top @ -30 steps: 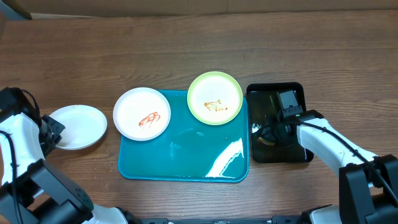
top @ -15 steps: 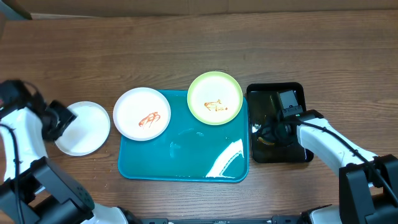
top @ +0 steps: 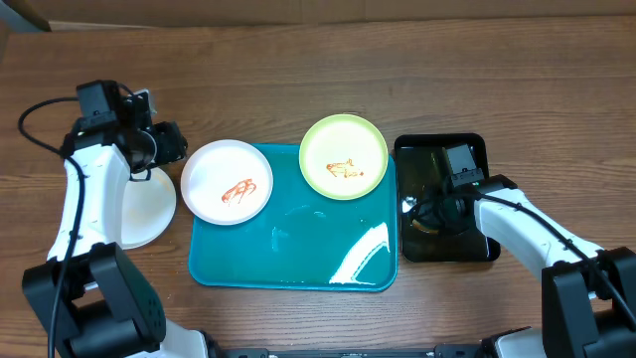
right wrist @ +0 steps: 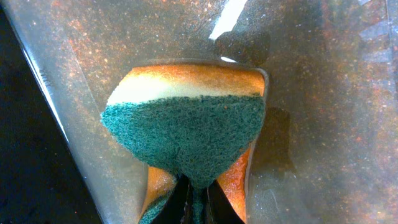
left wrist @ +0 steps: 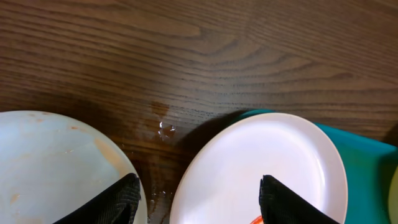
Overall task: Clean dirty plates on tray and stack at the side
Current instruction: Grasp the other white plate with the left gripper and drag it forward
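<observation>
The left hand (top: 169,145) has swung in from the table's left edge toward its far side. It now hangs released, fingers (left wrist: 109,202) spread, above the gap between the wiped white plate (top: 144,209) and the smeared white plate (top: 227,181). The wiped white plate lies on the table just left of the tray (top: 298,254), partly hidden under the forearm. The smeared white plate and the green plate (top: 344,156) overlap the tray's far rim. The right hand (top: 422,211) stays clenched on the sponge (right wrist: 186,124) in the black tray (top: 427,164).
</observation>
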